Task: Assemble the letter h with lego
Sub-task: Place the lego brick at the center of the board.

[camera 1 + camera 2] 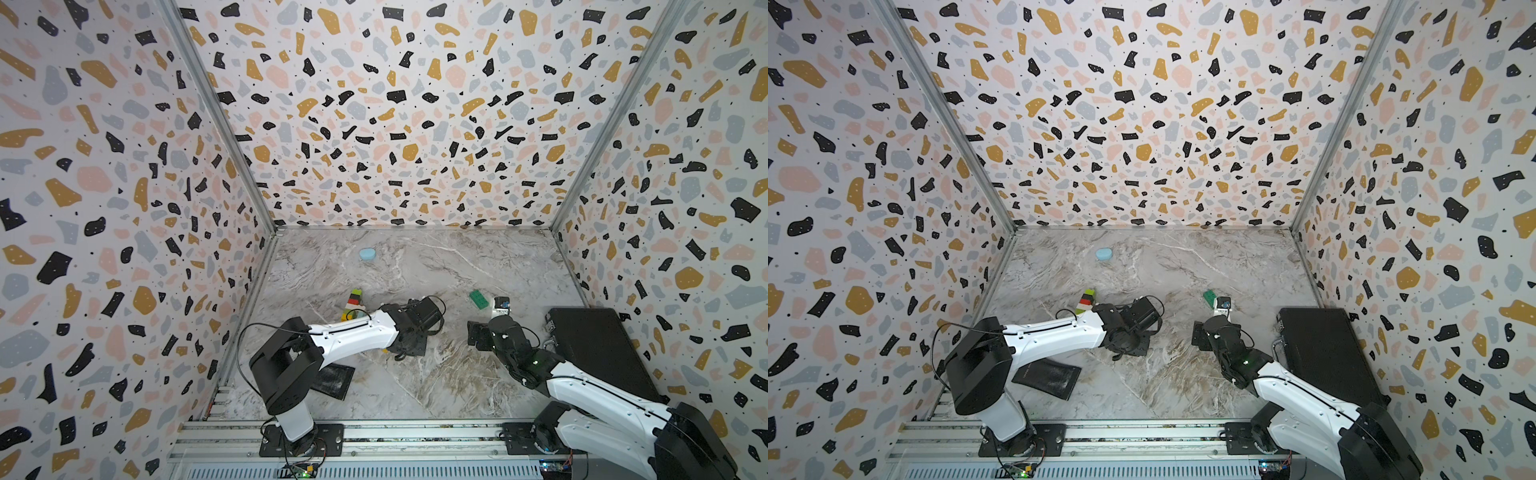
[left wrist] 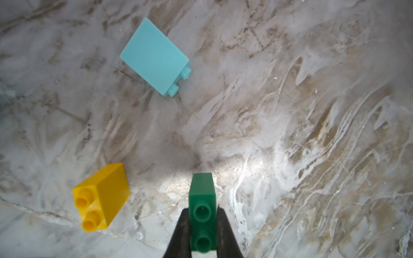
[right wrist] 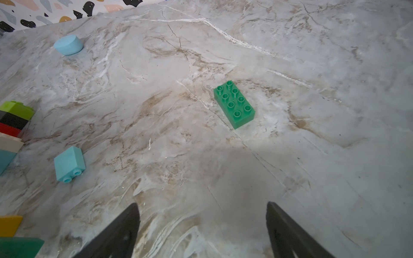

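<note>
Eight-stud green brick (image 3: pixel 234 105): laid studs-up on the tabletop (image 3: pixel 324 138), ahead of the right jaws, not touched.
Long axis: seen skewed to the jaws' closing line, so a wrist turn is judged needed.
Right jaws: spread wide, nothing held.
Left jaws: clenched on small dark green brick (image 2: pixel 203 212).
Nearer arm: right.
Stacked bricks (image 1: pixel 354 303): found beside the left arm.

A pale-blue oval lump (image 1: pixel 367 253) lies on the marble table (image 1: pixel 436 374), well apart from a black case (image 1: pixel 598 345).
</note>
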